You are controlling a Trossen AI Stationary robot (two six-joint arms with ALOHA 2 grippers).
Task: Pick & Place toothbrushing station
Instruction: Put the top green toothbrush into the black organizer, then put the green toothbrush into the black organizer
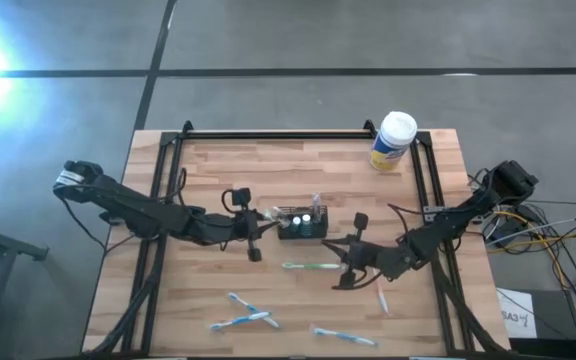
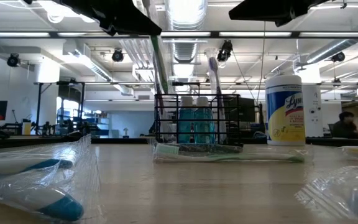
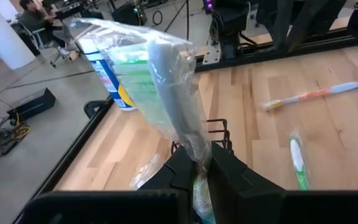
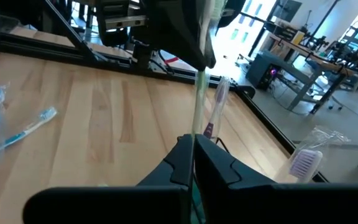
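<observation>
My left gripper (image 3: 199, 163) is pinched on a wrapped toothbrush (image 3: 166, 81), held upright just beside the toothbrushing station (image 1: 302, 226) at mid-table, I judge for slotting in. My right gripper (image 4: 193, 155) is shut and empty.

Black wire toothbrushing station (image 1: 301, 228) mid-frame, 2 teal bottles (image 2: 194, 124) inside, purple toothbrush (image 2: 214, 81) upright; yellow canister (image 1: 393, 142) with white cap upper right; blue-white toothbrushes (image 1: 243, 312) lower frame; light wood-grain table (image 1: 268, 170)
</observation>
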